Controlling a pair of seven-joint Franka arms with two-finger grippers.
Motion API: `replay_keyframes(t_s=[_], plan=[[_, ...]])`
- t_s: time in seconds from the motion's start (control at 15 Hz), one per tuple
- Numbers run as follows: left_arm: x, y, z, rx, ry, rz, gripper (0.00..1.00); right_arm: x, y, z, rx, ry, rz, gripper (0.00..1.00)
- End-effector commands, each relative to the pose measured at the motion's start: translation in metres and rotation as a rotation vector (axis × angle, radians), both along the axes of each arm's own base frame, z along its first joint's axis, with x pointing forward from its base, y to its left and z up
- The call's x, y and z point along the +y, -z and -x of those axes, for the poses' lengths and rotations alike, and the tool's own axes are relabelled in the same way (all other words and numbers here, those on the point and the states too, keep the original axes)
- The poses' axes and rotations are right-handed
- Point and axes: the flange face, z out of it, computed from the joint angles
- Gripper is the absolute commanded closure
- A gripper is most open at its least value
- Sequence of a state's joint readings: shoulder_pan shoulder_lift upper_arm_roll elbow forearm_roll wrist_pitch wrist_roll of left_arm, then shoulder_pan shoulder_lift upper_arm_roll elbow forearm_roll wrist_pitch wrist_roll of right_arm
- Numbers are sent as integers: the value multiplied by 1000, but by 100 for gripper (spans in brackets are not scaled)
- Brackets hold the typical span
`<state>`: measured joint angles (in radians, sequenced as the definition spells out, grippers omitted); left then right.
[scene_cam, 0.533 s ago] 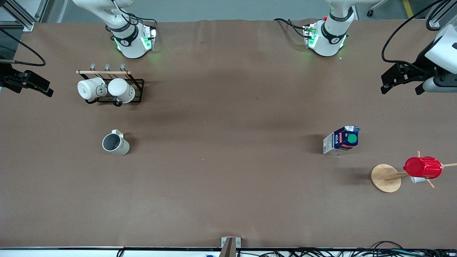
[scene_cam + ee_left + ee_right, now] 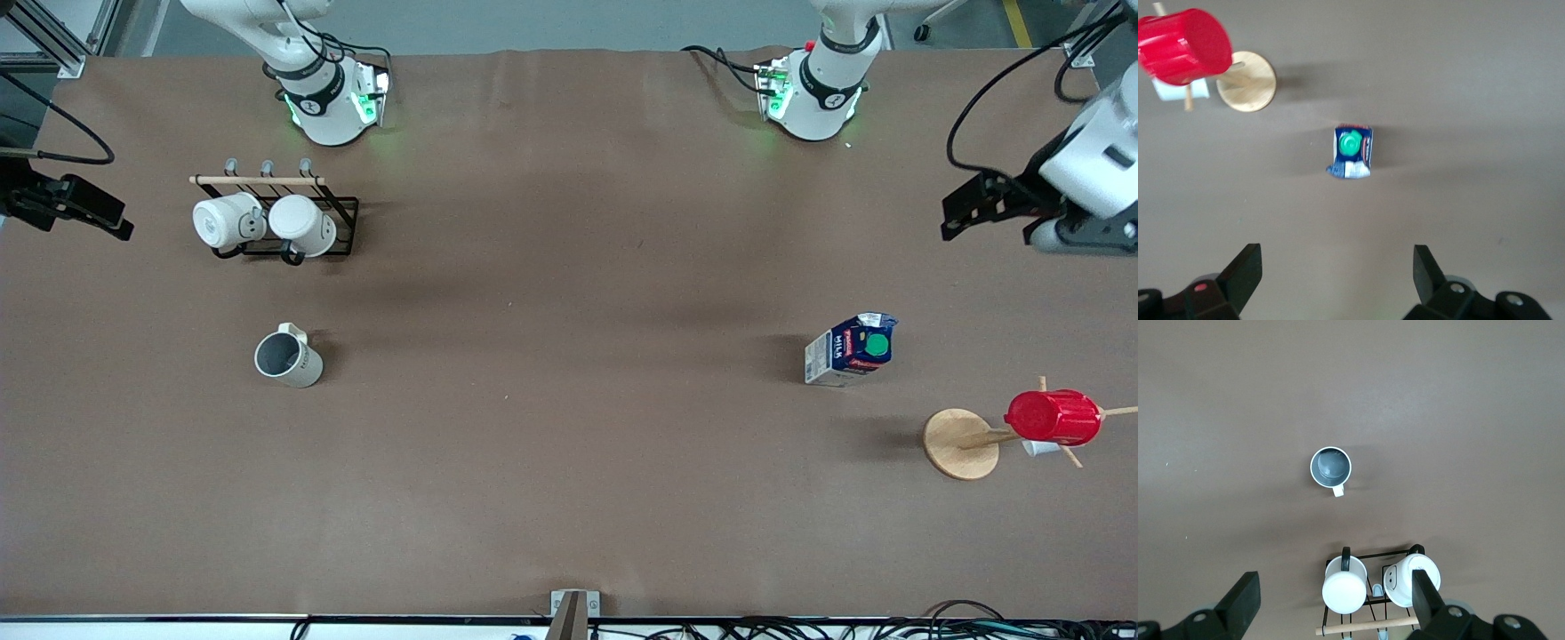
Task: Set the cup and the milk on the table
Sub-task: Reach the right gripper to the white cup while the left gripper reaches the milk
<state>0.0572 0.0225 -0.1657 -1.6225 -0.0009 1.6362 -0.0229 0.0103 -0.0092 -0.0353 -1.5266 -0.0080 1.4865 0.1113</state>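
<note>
The cream-white cup with a dark grey inside stands upright on the brown table toward the right arm's end; it also shows in the right wrist view. The blue and white milk with a green cap stands on the table toward the left arm's end; it also shows in the left wrist view. My left gripper is open and empty, high over the table's edge at its own end. My right gripper is open and empty, high over its end of the table.
A black wire rack holding two white mugs stands farther from the front camera than the cup. A wooden peg stand carrying a red ribbed cup stands nearer than the milk.
My left gripper has come down a little. The right gripper, cup and milk have not moved.
</note>
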Motion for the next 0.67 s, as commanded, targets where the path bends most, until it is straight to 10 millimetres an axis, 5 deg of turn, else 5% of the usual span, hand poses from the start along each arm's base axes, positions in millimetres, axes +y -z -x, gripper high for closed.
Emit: replay_keyframes(t_s=[0.0,0.33,0.6], plan=[[-5,55,-10,-28,11,12,0,4,22,-6,39,-29,-5,0],[-1,160,-22,-79,41,-34,0,4,147,-51,64,-144,-8,0],[-5,202,-34,-49,9,-20,0,-2,245,-60,17,-213,9,0]])
